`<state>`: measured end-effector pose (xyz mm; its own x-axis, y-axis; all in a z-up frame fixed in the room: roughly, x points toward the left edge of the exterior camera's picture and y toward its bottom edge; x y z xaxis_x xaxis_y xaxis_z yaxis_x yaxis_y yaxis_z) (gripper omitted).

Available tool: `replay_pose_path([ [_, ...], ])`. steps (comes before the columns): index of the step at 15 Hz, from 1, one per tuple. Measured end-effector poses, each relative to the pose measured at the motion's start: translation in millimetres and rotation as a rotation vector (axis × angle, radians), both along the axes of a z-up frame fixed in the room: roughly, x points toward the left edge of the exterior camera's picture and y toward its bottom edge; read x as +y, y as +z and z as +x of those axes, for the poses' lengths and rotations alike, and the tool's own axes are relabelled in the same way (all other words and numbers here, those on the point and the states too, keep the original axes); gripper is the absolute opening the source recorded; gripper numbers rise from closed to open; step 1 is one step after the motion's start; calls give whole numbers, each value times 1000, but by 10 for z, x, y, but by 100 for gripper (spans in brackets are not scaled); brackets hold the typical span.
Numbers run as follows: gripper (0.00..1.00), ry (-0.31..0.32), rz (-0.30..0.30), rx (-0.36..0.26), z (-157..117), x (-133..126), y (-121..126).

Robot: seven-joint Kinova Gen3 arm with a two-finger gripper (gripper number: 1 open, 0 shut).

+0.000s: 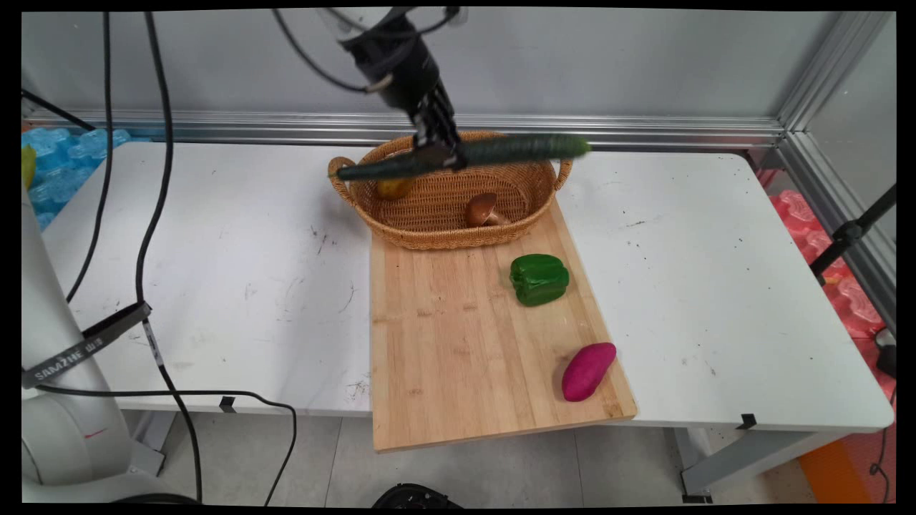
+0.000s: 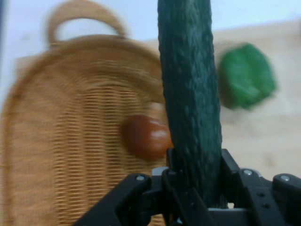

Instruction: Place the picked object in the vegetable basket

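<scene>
On the white table lies a wooden cutting board, its near end jutting past the table's near edge. We see a wicker basket at the board's far edge, holding a mushroom and a yellowish fruit. Our gripper is clamped on a cucumber, held level above the basket. A green pepper and purple sweet potato sit along the board's right edge. We judge the long cucumber should stay aligned with the basket's length.

Woven wicker basket, pale bamboo-grained wooden board, scuffed matt white table, glossy smooth green pepper, matt magenta sweet potato, and a dark, pimpled cucumber in the black hard-finished gripper.
</scene>
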<state>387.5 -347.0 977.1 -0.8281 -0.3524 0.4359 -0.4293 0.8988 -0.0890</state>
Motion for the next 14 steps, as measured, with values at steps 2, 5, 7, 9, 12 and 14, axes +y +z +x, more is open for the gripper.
replay_pose_path([
  [2, 0, 98, -30, 16, 52, -209, 8],
  [5, 0, 217, -60, 39, 101, -490, -83],
  [7, 0, 273, -69, 54, 114, -627, -173],
  [9, 0, 328, -70, 69, 119, -761, -304],
  [12, 0, 380, -60, 81, 122, -886, -502],
  [14, 0, 409, -45, 83, 131, -943, -679],
])
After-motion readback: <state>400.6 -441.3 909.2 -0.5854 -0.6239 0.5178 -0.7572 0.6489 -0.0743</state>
